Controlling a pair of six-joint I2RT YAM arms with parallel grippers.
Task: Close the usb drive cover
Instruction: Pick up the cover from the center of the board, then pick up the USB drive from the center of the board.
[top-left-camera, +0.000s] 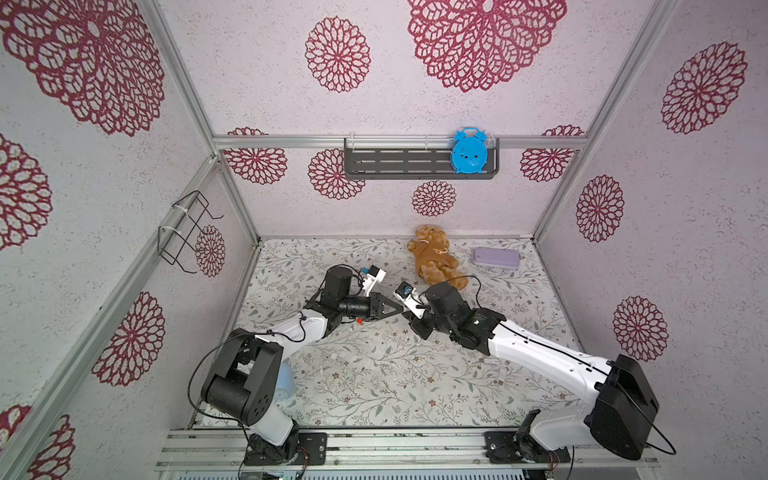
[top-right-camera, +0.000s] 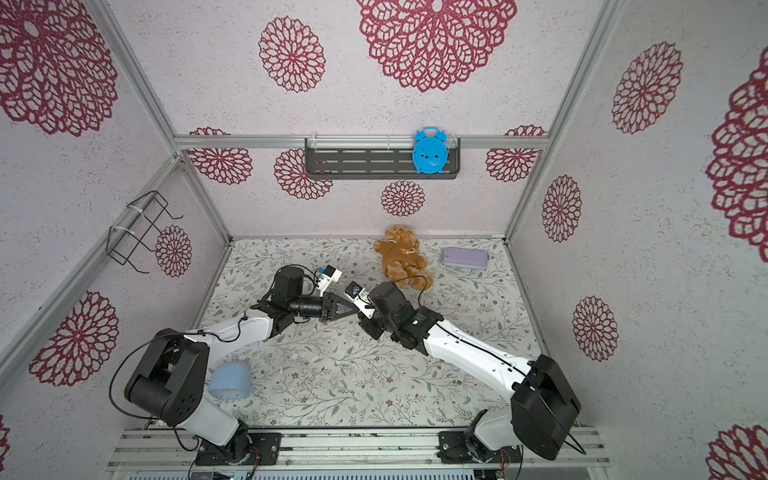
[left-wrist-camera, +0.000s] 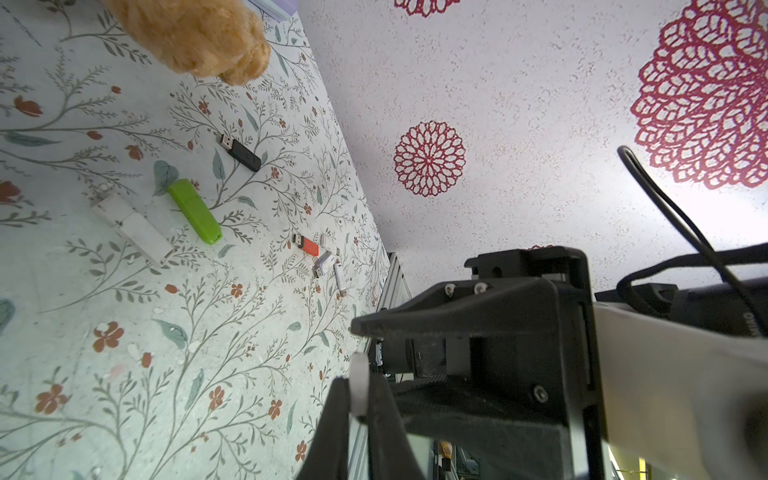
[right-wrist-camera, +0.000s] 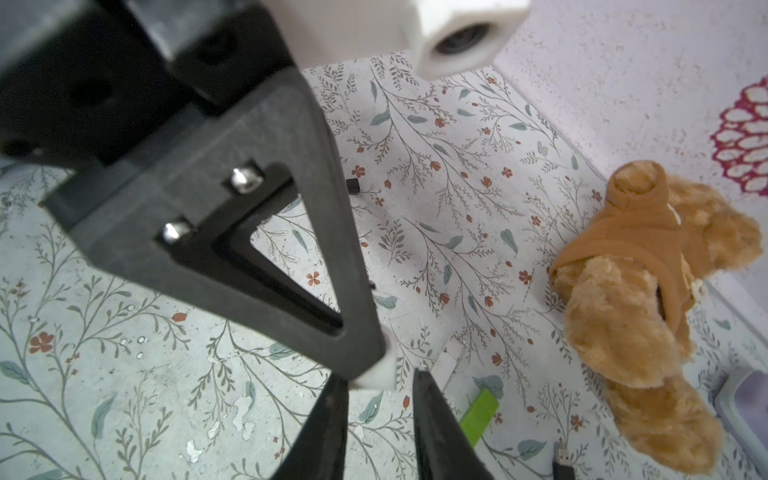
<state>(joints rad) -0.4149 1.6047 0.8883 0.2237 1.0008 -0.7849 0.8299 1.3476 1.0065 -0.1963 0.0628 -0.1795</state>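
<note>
Left hand (left-wrist-camera: 359, 392) pinching white piece (left-wrist-camera: 358, 374), perhaps cover

Bright even light, blurry wrist foregrounds

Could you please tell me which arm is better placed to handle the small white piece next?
Left, most likely: the left pincer is shut on the white piece, while the right pincer stands open next to it, gripping nothing.

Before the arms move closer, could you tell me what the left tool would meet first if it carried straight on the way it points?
Most likely the right tool: the left tool, shut on a small white piece, points straight at its parted jaws, and the two look almost touching.
</note>
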